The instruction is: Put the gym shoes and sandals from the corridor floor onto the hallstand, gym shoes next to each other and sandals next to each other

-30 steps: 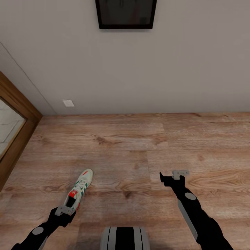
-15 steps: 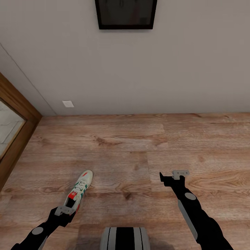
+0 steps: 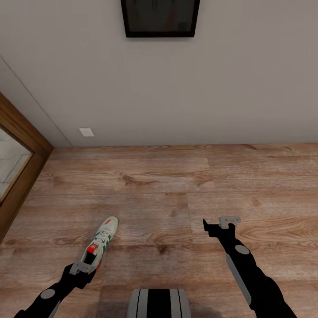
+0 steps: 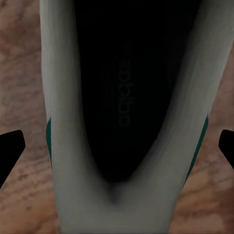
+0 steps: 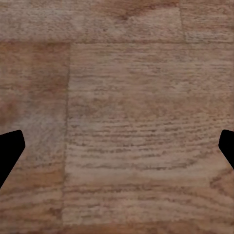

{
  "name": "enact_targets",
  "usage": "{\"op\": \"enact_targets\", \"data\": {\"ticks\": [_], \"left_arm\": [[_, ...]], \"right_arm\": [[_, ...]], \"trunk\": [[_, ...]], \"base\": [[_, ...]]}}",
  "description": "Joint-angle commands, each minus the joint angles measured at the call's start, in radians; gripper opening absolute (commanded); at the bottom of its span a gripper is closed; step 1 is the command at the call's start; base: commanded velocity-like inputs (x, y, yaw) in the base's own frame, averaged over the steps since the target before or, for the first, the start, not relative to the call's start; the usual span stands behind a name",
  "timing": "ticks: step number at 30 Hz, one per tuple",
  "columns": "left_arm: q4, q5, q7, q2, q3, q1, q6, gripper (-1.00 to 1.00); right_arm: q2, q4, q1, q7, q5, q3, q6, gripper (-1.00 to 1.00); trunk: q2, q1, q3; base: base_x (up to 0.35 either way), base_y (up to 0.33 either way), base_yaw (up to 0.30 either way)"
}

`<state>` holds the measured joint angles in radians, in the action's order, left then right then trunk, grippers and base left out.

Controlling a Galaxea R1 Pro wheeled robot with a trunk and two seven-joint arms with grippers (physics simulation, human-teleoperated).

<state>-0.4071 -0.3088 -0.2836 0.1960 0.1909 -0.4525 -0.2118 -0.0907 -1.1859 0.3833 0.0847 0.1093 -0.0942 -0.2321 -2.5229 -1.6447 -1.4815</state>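
Hovering directly over the heel of the gym shoe (image 3: 101,242) on the corridor floor (image 3: 176,194), the left gripper (image 3: 81,268) spreads its jaws either side, toe pointing away, right gripper (image 3: 219,223) open and far off.

The shoe (image 3: 101,242) is cream-white with green side stripes and a red-orange patch on the tongue, and the left wrist view shows its inside as black between pale grey-white walls edged in green. The floor (image 3: 176,185) is light brown wood plank with darker streaked grain and knots, against a plain off-white wall (image 3: 176,88) carrying a black-framed dark picture (image 3: 160,17) and a small white plate (image 3: 86,131). Both arms are black with grey fittings, and a brown wooden frame (image 3: 22,145) surrounds a pale marbled panel.
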Motion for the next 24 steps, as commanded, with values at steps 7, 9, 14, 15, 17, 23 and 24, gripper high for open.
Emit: {"op": "enact_targets", "data": {"ticks": [7, 9, 14, 15, 17, 23, 24], "left_arm": [[0.0, -0.008, -0.006, 0.001, 0.009, 0.0, -0.005, -1.0], [-0.001, -0.008, -0.006, 0.001, 0.008, 0.0, -0.005, -1.0], [-0.001, -0.007, -0.006, 0.0, 0.007, 0.0, -0.005, -1.0], [-0.001, -0.007, -0.006, 0.0, 0.007, 0.0, -0.005, -1.0], [-0.001, -0.007, -0.006, 0.0, 0.008, 0.0, -0.005, -1.0], [-0.001, -0.007, -0.006, 0.0, 0.007, 0.0, -0.005, -1.0], [-0.001, -0.007, -0.006, 0.0, 0.007, 0.0, -0.005, -1.0]], "right_arm": [[-0.001, -0.001, 0.0, 0.009, 0.01, -0.004, -0.004, 1.0], [-0.001, -0.001, 0.001, 0.009, 0.01, -0.004, -0.004, 1.0], [-0.001, -0.001, 0.0, 0.009, 0.01, -0.004, -0.004, 1.0], [-0.001, -0.001, 0.0, 0.009, 0.01, -0.004, -0.004, 1.0], [-0.001, -0.001, 0.0, 0.009, 0.01, -0.004, -0.004, 1.0], [0.0, -0.001, 0.001, 0.009, 0.01, -0.004, -0.004, 1.0], [0.0, -0.001, 0.001, 0.009, 0.01, -0.004, -0.004, 1.0]], "trunk": [[0.0, 0.0, -0.001], [0.0, 0.0, -0.001], [0.0, 0.0, -0.001], [0.0, 0.0, -0.001], [0.0, 0.0, -0.001], [0.0, 0.0, -0.001], [0.0, 0.0, -0.001]], "base": [[0.0, 0.0, 0.0], [0.0, 0.0, 0.0], [0.0, 0.0, 0.0], [0.0, 0.0, 0.0], [0.0, 0.0, 0.0], [0.0, 0.0, 0.0], [0.0, 0.0, 0.0]]}}
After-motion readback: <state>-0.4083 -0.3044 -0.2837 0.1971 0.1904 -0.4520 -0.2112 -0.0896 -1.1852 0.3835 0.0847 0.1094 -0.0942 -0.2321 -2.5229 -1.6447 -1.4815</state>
